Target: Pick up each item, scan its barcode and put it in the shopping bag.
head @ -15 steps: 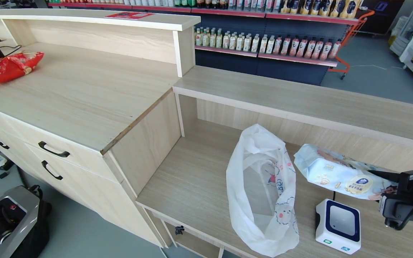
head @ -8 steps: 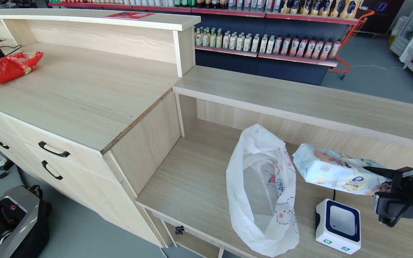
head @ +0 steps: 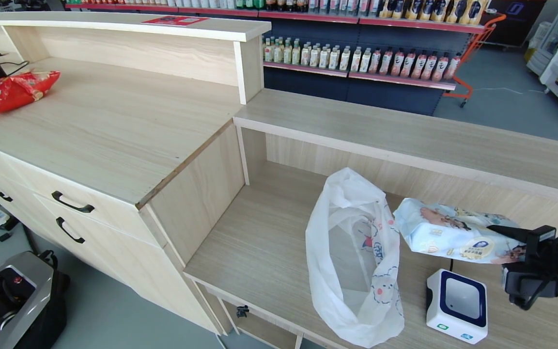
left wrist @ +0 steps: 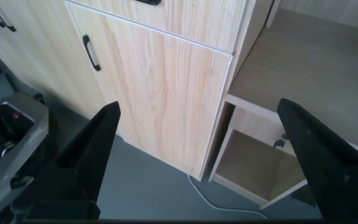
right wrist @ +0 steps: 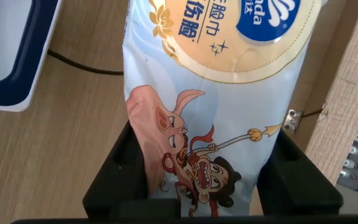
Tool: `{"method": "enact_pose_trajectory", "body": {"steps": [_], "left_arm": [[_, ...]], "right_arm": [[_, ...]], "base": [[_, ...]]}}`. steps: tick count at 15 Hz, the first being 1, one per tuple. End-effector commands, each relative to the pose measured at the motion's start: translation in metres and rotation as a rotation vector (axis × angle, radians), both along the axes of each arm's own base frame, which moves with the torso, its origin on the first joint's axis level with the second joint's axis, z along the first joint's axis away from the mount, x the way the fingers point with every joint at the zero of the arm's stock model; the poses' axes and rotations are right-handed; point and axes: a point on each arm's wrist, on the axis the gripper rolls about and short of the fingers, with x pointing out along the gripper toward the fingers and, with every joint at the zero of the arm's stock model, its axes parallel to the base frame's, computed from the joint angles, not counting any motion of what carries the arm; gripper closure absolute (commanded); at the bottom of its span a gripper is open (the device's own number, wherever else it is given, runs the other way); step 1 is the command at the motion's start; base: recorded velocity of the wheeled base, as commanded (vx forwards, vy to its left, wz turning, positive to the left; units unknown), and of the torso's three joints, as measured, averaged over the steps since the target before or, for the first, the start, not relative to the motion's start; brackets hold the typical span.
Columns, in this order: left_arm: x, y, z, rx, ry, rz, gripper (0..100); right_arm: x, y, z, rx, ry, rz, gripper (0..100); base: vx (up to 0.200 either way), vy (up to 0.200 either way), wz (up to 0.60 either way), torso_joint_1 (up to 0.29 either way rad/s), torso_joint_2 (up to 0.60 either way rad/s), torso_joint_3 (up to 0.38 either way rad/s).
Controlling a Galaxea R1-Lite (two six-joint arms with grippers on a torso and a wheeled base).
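My right gripper (head: 507, 241) clamps the tissue pack (head: 446, 232) above the scanner (head: 457, 306), beside the shopping bag (head: 356, 271). A red packet (head: 17, 90) lies well apart.

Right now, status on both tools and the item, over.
Right tool shut on wipes pack. Left tool open, low by the cabinet. Pack's free end at shopping bag rim, scanner nearby. Nothing between.

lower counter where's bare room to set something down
Bare: the lower counter from the cabinet side wall to the shopping bag; the upper counter right of the red snack bag. Crowded: past the bag, with the scanner and the wipes pack in the right tool.
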Motion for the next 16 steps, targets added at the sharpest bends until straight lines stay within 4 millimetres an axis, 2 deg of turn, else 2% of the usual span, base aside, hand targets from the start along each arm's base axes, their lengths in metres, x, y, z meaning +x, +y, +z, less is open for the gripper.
{"method": "enact_pose_trajectory", "body": {"steps": [1,8,10,13,16], "left_arm": [[0.0,0.0,0.0,0.0,-0.001,0.001,0],[0.0,0.0,0.0,0.0,-0.001,-0.001,0],[0.0,0.0,0.0,0.0,-0.001,-0.001,0],[0.0,0.0,0.0,0.0,-0.001,0.001,0],[0.0,0.0,0.0,0.0,-0.001,0.001,0]], "right_arm": [[0.0,0.0,-0.001,-0.003,0.004,0.004,100],[0.0,0.003,-0.003,0.01,0.018,0.008,100],[0.0,0.005,0.001,0.067,0.024,0.0,100],[-0.002,0.04,0.025,0.301,0.035,0.048,100],[-0.019,0.066,0.055,0.52,0.016,-0.007,100]], "base": [[0.0,0.0,0.0,0.0,0.0,0.0],[0.0,0.0,0.0,0.0,0.0,0.0],[0.0,0.0,0.0,0.0,0.0,0.0],[0.0,0.0,0.0,0.0,0.0,0.0],[0.0,0.0,0.0,0.0,0.0,0.0]]}}
